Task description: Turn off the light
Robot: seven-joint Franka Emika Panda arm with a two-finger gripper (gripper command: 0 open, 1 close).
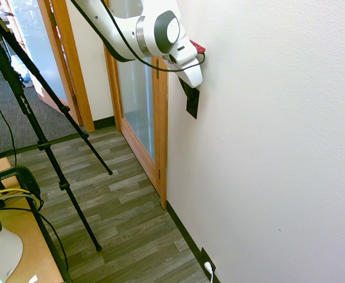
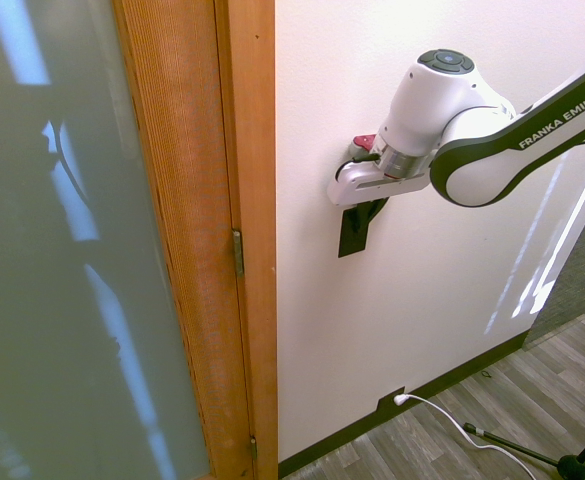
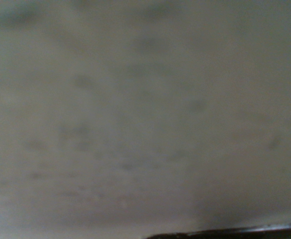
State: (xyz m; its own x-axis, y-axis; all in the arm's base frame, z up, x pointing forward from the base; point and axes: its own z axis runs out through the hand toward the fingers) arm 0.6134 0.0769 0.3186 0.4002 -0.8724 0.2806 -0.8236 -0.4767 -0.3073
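Note:
The light itself is out of view. Its switch is a small black upright plate on the white wall, also seen in the second exterior view. My gripper points down along the wall and presses against the top of the plate. Its dark fingers merge with the black plate and hide the plate's upper part; they are shut, with nothing seen held. The wrist view is filled with blurred white wall from very close.
A wooden door frame with frosted glass stands just beside the switch. Low on the wall, a dark outlet plate holds a white plug. Wood-look flooring lies below.

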